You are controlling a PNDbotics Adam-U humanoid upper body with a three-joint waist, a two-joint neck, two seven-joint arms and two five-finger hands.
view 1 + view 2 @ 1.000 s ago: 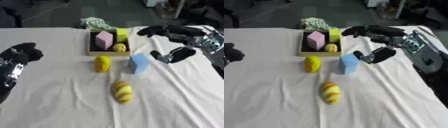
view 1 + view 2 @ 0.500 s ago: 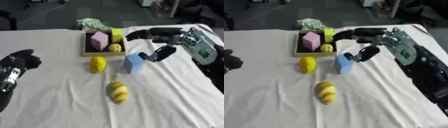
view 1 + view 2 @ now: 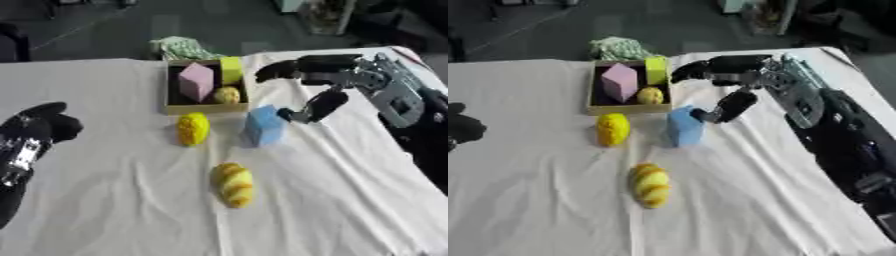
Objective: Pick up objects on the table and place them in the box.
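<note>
A wooden box point(image 3: 171, 107) at the table's back holds a pink block point(image 3: 195, 81), a yellow-green block point(image 3: 231, 69) and a small yellow round thing point(image 3: 227, 94). In front of it lie a yellow lemon-like thing point(image 3: 193, 128), a light blue block point(image 3: 262, 126) and, nearer me, a yellow-orange striped thing point(image 3: 234, 183). My right hand point(image 3: 317, 80) hovers open just right of the blue block, fingers stretched toward the box, thumb hanging down close to the block's upper right edge. My left hand point(image 3: 37, 131) hovers at the left edge with mostly open fingers, holding nothing.
A green-and-white crumpled cloth point(image 3: 180, 48) lies behind the box at the table's far edge. The white tablecloth point(image 3: 114, 210) is wrinkled in front. My right forearm point(image 3: 409, 107) crosses the table's right side.
My right hand has come left and down, from beside the table's right edge to right beside the blue block. The camera has shifted a little; the objects lie as before.
</note>
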